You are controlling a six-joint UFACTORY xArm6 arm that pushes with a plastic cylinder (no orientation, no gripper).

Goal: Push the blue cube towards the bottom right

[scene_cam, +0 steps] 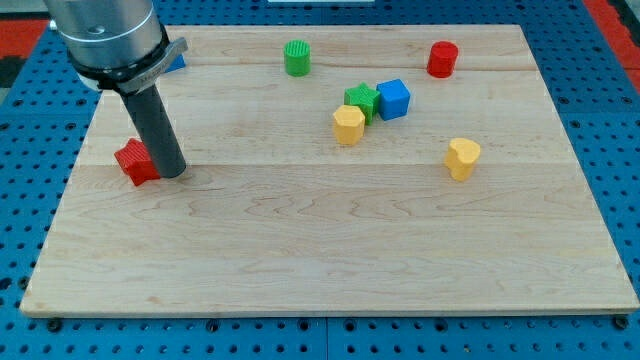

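- My tip (170, 172), the lower end of the straight dark rod, rests on the pale wooden board (330, 260); it has no jaws to open or close.
- A red star-shaped block (134, 161) sits touching my tip on the view's left.
- The blue cube (394, 99) lies well apart from my tip, toward the view's upper right.
- A green star-shaped block (361, 101) touches the cube's left side, and a yellow hexagonal block (348, 125) sits just below it.
- Farther right of my tip lies a yellow heart-shaped block (462, 157).
- Up top stand a green cylinder (297, 57) and a red cylinder (442, 59).
- A small blue piece (176, 63) peeks out behind the arm; its shape cannot be told.
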